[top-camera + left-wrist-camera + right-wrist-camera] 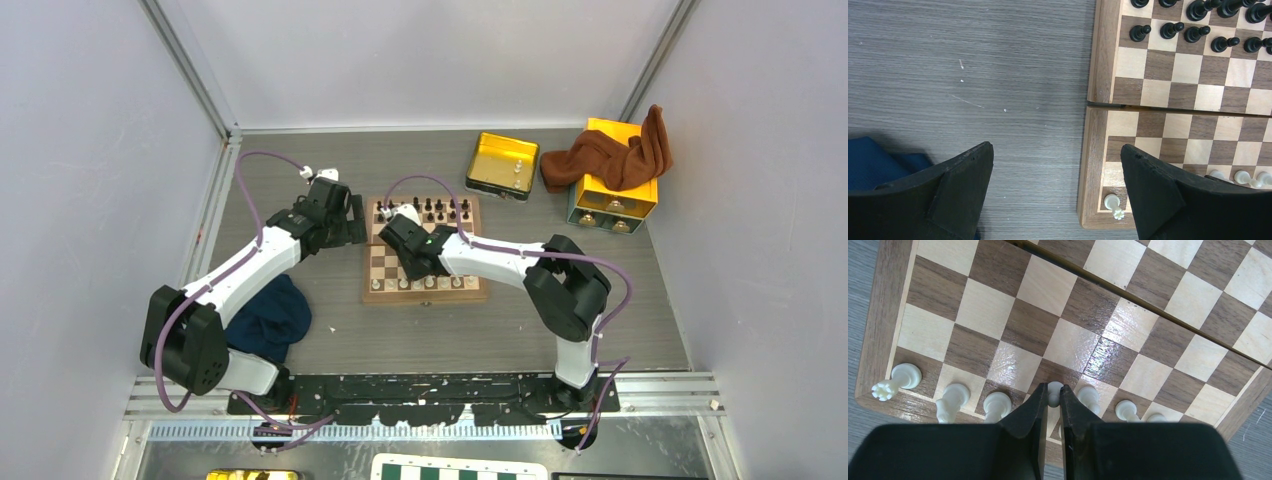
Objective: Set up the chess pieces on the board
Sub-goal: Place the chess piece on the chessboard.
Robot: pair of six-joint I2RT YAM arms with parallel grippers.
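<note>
Pressed almost together, the jaws of the right gripper [1053,388] pinched a cream piece [1053,392] by its head. It sat squarely between the fingertips, in the second row from the near edge of the board [878,315], on the fourth square from the left. Its long axis looked upright, though whether its base touched the wood was hidden. The fingers lay along the row, so spreading them would, I judged, carry them toward an empty square on the left and the right neighbour [1088,396], just beside. The corner rook [898,379] stood further left. The left gripper [1058,192] hovered over the table [973,75] just beside the board's left border, jaws spread wide and empty, and farther from the piece. Dark pieces [1168,31] filled the far rows, well apart, and a blue cloth [878,160] lay near the left arm
</note>
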